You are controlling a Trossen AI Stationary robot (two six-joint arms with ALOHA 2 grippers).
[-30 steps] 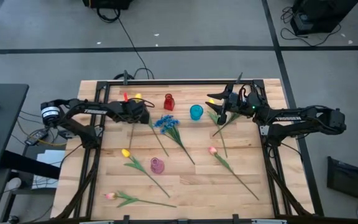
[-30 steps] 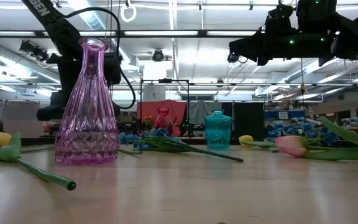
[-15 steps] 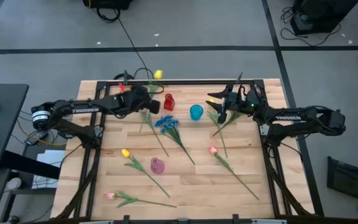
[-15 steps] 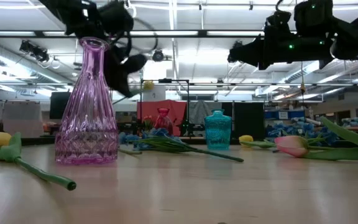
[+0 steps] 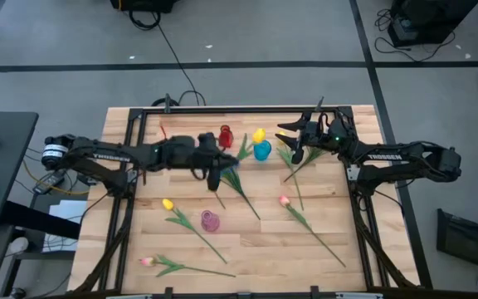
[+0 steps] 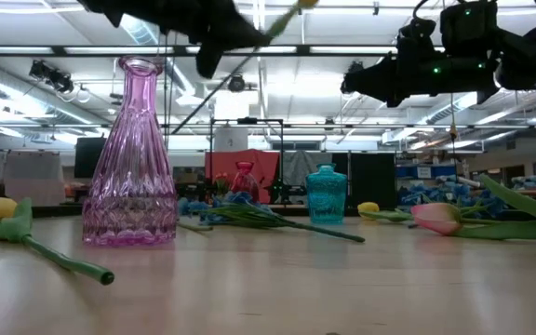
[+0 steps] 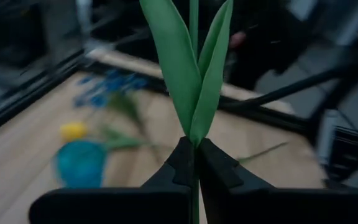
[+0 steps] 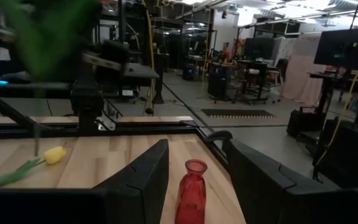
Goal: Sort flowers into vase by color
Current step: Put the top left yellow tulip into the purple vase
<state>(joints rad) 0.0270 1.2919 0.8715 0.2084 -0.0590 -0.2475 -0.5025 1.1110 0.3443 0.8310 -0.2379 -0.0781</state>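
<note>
My left gripper point(image 5: 221, 159) hovers over the table's middle, shut on a yellow tulip point(image 5: 258, 134) whose bloom hangs in the air beside the teal vase point(image 5: 261, 150). The red vase point(image 5: 225, 135) stands left of it and the pink vase point(image 5: 210, 220) nearer the front. My right gripper point(image 5: 293, 141) hangs open at the far right, above a yellow tulip point(image 5: 282, 134) lying on the table, touching nothing. Blue flowers point(image 6: 231, 200) lie partly under my left arm. A yellow tulip point(image 5: 168, 203) and two pink tulips point(image 5: 284, 200) point(image 5: 147, 262) lie on the boards. My left gripper pinches the yellow tulip's green stem point(image 7: 193, 155) between its two fingers, just below where the two long leaves point(image 7: 191, 68) spring from it. The fingers reach in about level from the table's left. The tulip is lifted clear and slants, bloom point(image 6: 303, 4) high, stem end point(image 6: 175, 128) low.
Long green stems point(image 5: 239, 191) lie fanned across the middle of the table. A black frame rail point(image 5: 247, 108) runs along the far edge. The front right corner point(image 5: 305, 274) holds bare boards.
My left gripper has risen and swung from the far left toward the table's middle, rolling and tipping up to about level. It has stayed shut on the yellow tulip, whose bloom has swept past the far edge and now hangs beside the teal vase.
</note>
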